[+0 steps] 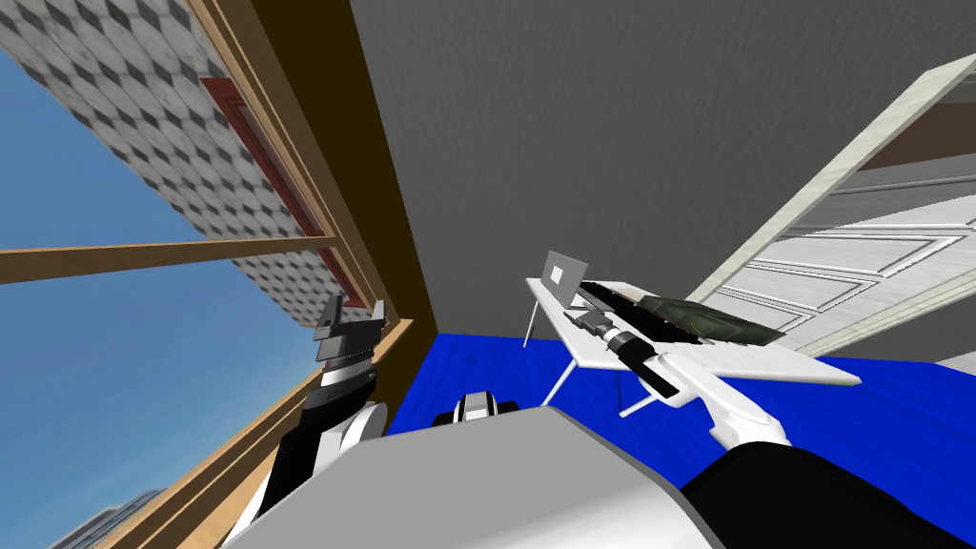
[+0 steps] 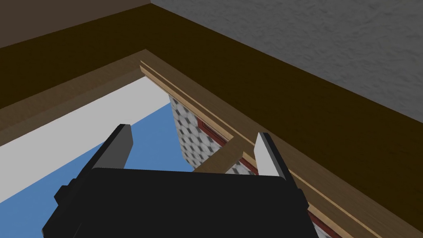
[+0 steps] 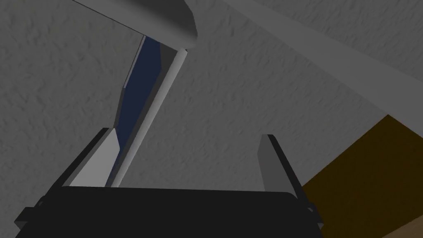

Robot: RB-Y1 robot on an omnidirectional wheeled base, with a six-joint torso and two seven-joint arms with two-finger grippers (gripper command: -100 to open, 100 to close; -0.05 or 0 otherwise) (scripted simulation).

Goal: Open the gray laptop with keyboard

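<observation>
At the window-side end of the white tabletop (image 1: 762,364), as my head sees it, the grey laptop (image 1: 563,273) sits with its lid standing up. My right arm (image 1: 724,410) reaches across the tabletop, and the right jaws are just beside the laptop's near side. A long black thing (image 1: 629,303) and a dark green one (image 1: 715,324) lie along the far edge. The left jaws are lifted well apart from all that, before the window (image 1: 143,362).

From the left wrist, the two fingers (image 2: 119,144) stand spread and released.

From the right wrist, my fingers (image 3: 270,161) are likewise released. A thin grey slab (image 3: 142,91) with a dark blue face, perhaps the laptop's lid edge-on, rises just beside one finger, against a grey wall (image 3: 248,82).
</observation>
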